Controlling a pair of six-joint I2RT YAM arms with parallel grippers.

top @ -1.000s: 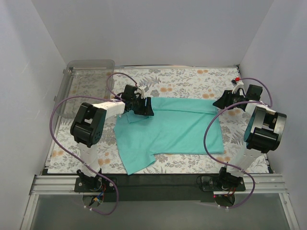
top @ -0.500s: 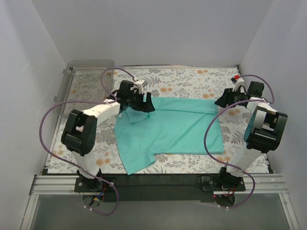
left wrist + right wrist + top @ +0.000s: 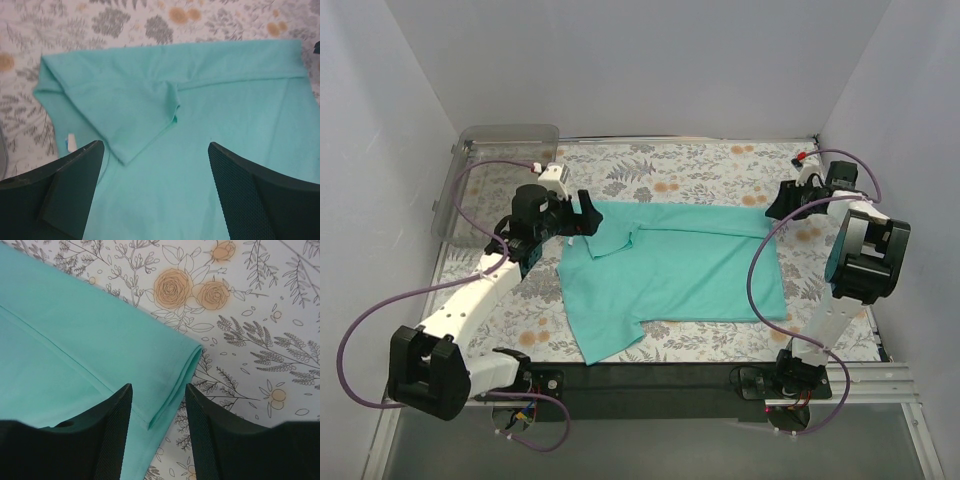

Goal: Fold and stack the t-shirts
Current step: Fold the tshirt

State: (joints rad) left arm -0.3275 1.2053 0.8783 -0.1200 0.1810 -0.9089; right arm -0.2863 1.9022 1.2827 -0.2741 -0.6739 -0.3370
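Note:
The teal t-shirt (image 3: pixel 670 265) lies partly folded on the flowered table, its top edge folded over and one corner trailing toward the near edge. My left gripper (image 3: pixel 582 215) is open above the shirt's far left corner; the left wrist view shows the folded sleeve flap (image 3: pixel 130 115) ahead of the wide-spread fingers (image 3: pixel 65 185). My right gripper (image 3: pixel 782 208) is open above the shirt's far right corner; the right wrist view shows the folded edge (image 3: pixel 175 380) between the fingers (image 3: pixel 112 430), with nothing gripped.
A clear plastic bin (image 3: pixel 498 175) stands at the far left corner. The flowered table cover (image 3: pixel 700 170) is bordered by white walls at the back and both sides. A black rail (image 3: pixel 650 375) runs along the near edge.
My left gripper has let go of the shirt's far left corner and pulled back to the left, its arm swinging out. The folded flap now lies flat. My right gripper barely moved.

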